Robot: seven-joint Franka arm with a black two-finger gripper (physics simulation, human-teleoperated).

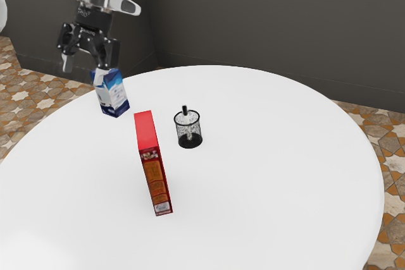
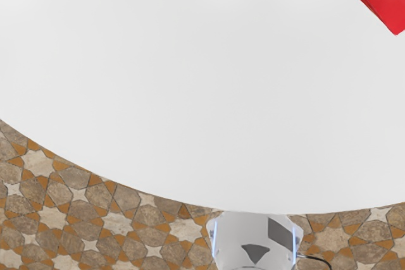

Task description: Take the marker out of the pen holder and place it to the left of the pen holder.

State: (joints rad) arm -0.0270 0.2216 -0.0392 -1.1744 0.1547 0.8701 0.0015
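marker [image 1: 185,110]: in the holder, roughly upright, dark top end above the rim
holder [image 1: 197,132]: see-through mesh cup, dark rim and base, standing on the table
step in hand: the approach, by my judgement; the marker is not yet gripped
next move: bring the hand across over the holder, line the fingers up either side of the marker's top, close, then lift straight up until it clears the rim
risk: a slanted pull could drag or tip the light-looking cup
gripper [image 1: 83,72]: raised near the table's edge, well apart from the holder
fingers [image 1: 66,62]: spread wide, with nothing held between them
box [image 1: 152,162]: red, tall, standing near the holder
box label: orange panels and a pale patch at the foot; print too small to read
carton [image 1: 112,97]: blue and white, upright, partly behind a finger in the exterior view; contact cannot be told
carton label: white shapes on blue, brand unreadable
table [image 1: 272,156]: white, round-edged
base [image 2: 253,251]: pale, by the table's edge in the wrist view
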